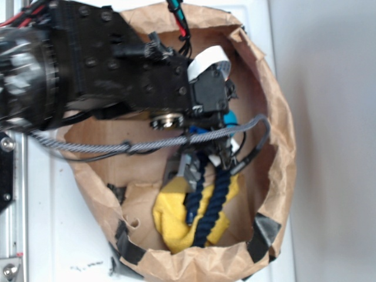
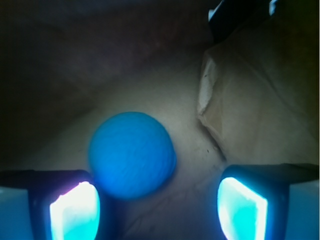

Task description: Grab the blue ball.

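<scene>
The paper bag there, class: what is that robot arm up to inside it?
The arm has its gripper down inside the brown paper bag, going for the blue ball. The jaws stand open, and the ball sits on the bag floor between them, nearer one finger, not yet clamped. A navy rope and yellow cloth lie nearby.

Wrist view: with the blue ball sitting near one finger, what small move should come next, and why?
Probably a slight sideways shift to centre it, then a short advance before closing. The blue ball lies on the brown paper bag floor, close to the left-of-frame finger and well clear of the other. The end effector is open, and only the ball's near edge reaches between the fingers.
</scene>
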Tool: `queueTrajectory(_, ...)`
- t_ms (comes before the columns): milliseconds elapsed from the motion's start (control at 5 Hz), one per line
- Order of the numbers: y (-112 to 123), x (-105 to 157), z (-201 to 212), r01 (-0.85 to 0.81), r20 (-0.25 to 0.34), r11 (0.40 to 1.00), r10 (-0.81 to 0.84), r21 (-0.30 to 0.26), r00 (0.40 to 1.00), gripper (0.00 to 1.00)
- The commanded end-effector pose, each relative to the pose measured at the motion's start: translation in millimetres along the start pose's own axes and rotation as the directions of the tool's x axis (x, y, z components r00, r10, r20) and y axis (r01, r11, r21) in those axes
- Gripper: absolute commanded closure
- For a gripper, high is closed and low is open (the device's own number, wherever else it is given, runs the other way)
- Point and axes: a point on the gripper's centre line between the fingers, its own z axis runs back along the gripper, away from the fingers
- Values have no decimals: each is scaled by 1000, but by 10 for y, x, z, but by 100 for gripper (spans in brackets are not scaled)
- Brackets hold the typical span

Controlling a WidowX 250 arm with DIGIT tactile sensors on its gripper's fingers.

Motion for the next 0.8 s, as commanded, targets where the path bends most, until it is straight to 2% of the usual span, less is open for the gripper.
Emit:
queueTrajectory(0, 70, 445, 19, -53, 106, 998, 50, 28, 993, 0)
queueTrajectory(200, 24, 422, -116, -59, 101, 997, 53, 52, 993, 0)
queueTrajectory(400, 29, 332, -153, -75, 117, 992, 63, 104, 991, 100)
queueTrajectory(600, 65, 298, -188, -81, 132, 988, 63, 134, 989, 100)
